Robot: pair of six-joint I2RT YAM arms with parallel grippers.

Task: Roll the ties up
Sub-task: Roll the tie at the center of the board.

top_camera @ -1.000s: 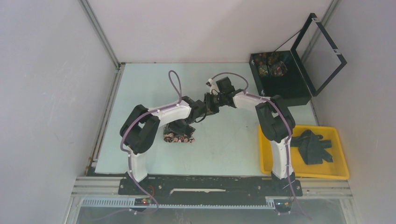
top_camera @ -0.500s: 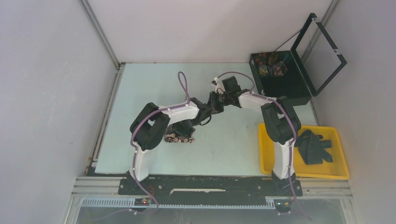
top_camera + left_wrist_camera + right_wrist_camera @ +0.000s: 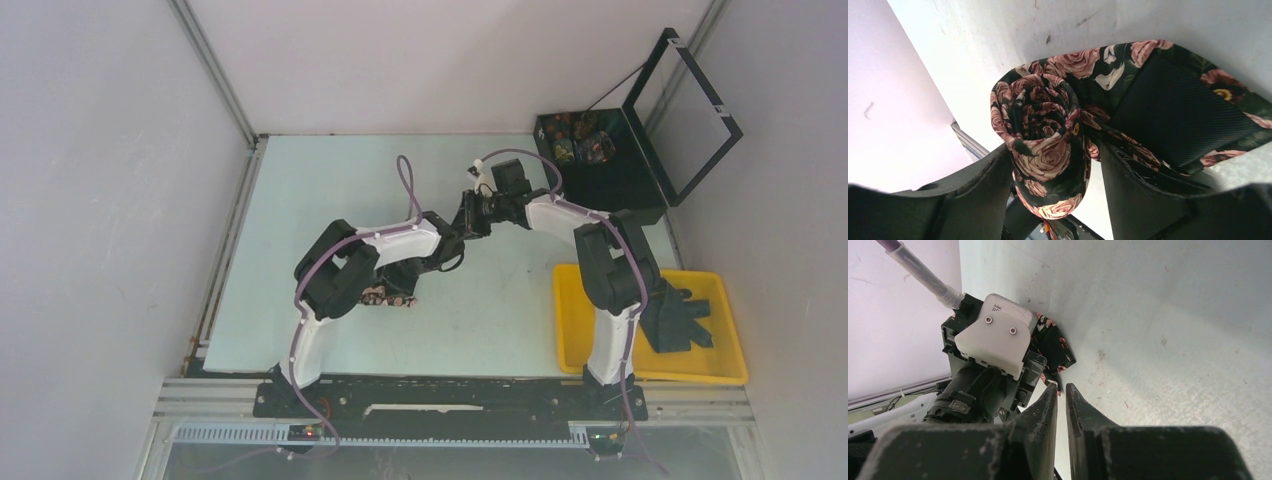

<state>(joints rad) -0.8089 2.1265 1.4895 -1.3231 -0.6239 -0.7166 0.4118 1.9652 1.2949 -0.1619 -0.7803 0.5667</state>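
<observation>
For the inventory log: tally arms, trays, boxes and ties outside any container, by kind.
Arms: 2 (left arm, right arm)
Trays: 1 (yellow tray)
Boxes: 1 (black box)
Ties outside containers: 1 (rose-patterned tie, on the bench between the left claw's open fingers)
Total: 5

Plain white panel walls [image 3: 90, 180] are boxing in the pale mint-green bench [image 3: 310, 190], silver aluminium rails [image 3: 214, 75] running up the back corners, soft light falling evenly.
</observation>
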